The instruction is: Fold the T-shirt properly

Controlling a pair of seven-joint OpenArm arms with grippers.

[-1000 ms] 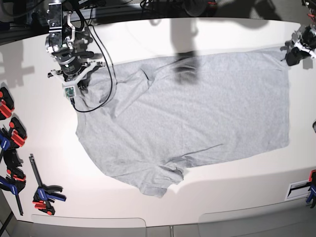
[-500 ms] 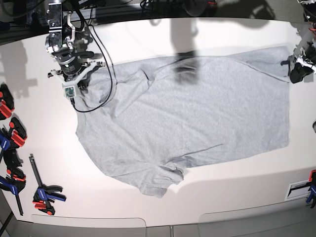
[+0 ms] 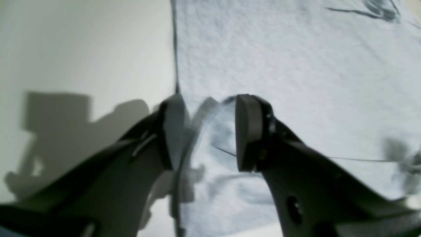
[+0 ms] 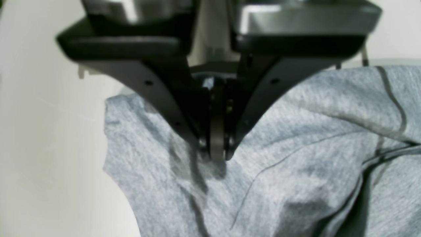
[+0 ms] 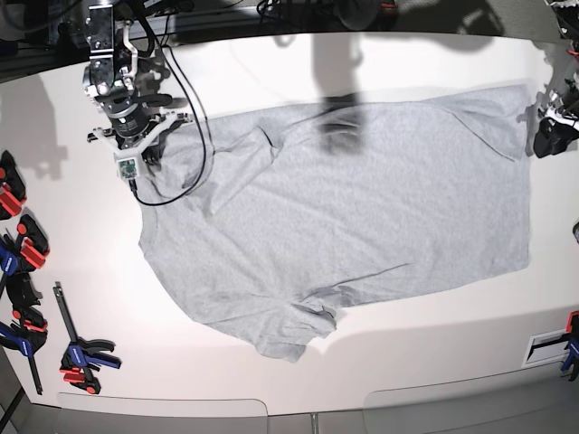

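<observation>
The left end effector (image 3: 204, 131) has just let go of the shirt's (image 5: 362, 217) hem corner at 2 o'clock; its jaws now stand spread over the edge. The shirt lies rumpled on the worktop (image 5: 271, 63). The right end effector (image 4: 215, 151) stays pinching the sleeve at 10 o'clock, so spreading looks done on one side.

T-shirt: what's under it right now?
Only the white table shows around the T-shirt. Its underside and anything beneath are covered; no lump stands out.

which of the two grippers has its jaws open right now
The left gripper, at the T-shirt's hem edge: its jaws stand apart with cloth showing between them. The right gripper has its jaws pressed together on the fabric.
</observation>
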